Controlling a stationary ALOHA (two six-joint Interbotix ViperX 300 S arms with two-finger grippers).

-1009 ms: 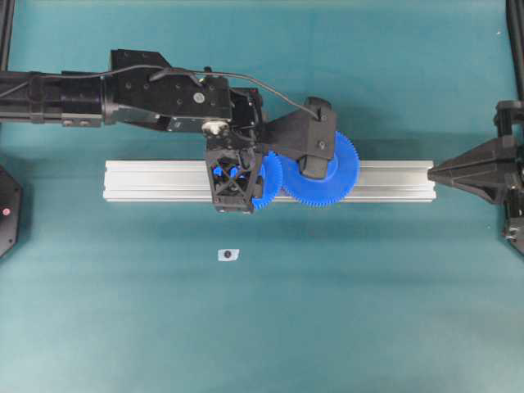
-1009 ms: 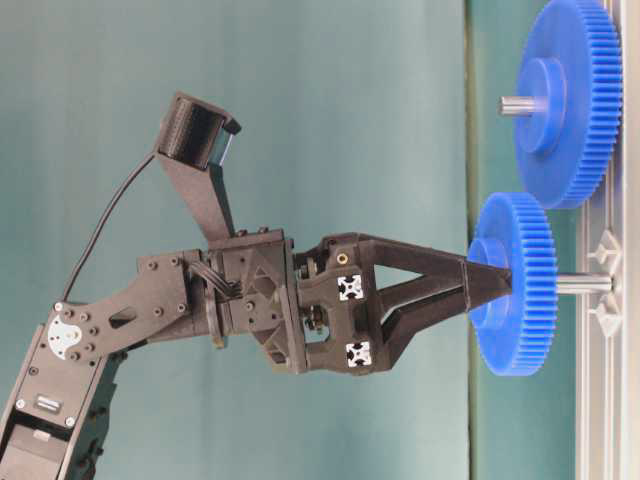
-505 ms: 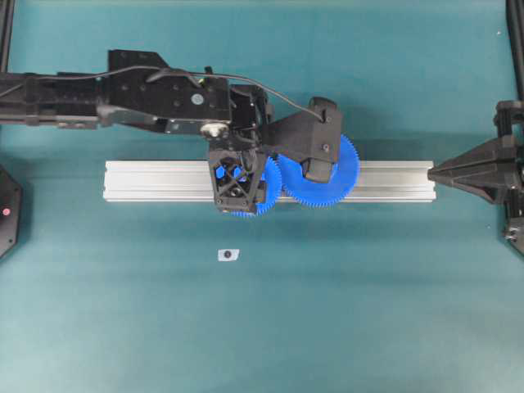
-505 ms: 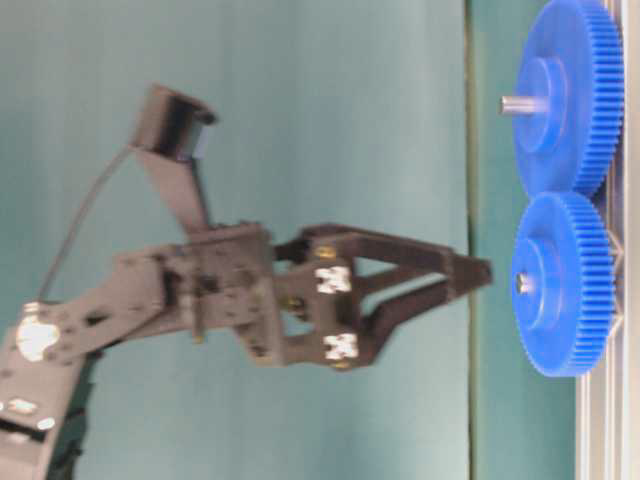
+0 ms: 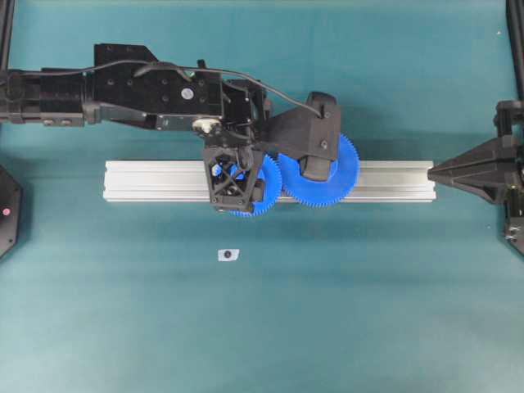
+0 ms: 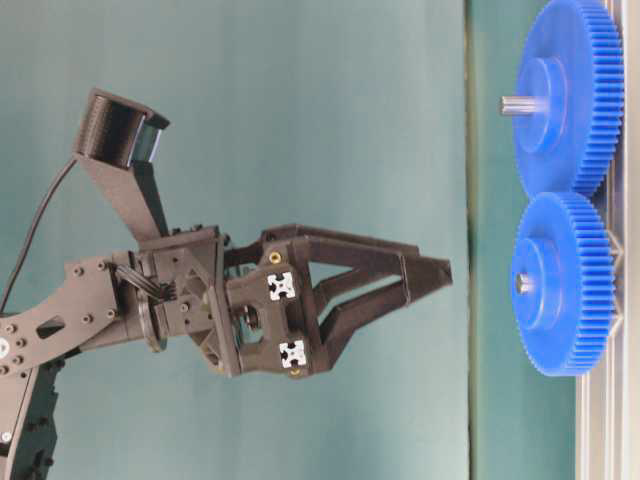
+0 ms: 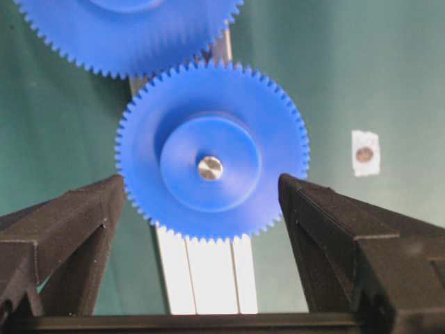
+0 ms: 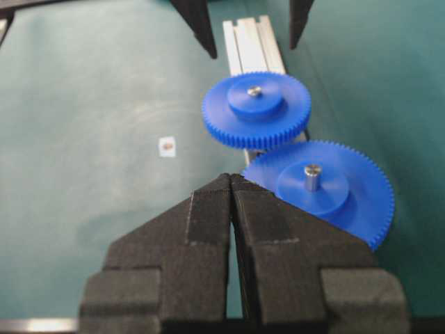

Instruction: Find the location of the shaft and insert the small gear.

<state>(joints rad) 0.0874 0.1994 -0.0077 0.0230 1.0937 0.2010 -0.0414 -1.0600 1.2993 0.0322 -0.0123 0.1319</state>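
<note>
The small gear (image 7: 212, 149) sits on the aluminium rail (image 5: 147, 180) with the shaft (image 7: 210, 168) showing as a grey tip at the centre of its hub, its teeth meeting those of the larger gear (image 8: 327, 188). The left gripper (image 7: 201, 202) hangs above it with its fingers spread wide and empty, clear of the gear. The right gripper (image 8: 231, 182) rests at the rail's far end, fingers pressed together on nothing.

Small blue toothed gear (image 7: 212, 149): matt moulded plastic, smooth hub. Shaft tip (image 7: 210, 168) at its centre: shiny bare metal. Silver grooved rail (image 5: 155, 181): brushed aluminium. Black left gripper (image 6: 425, 283): matt, layered printed plastic. Teal tabletop (image 5: 344, 311): matt.
</note>
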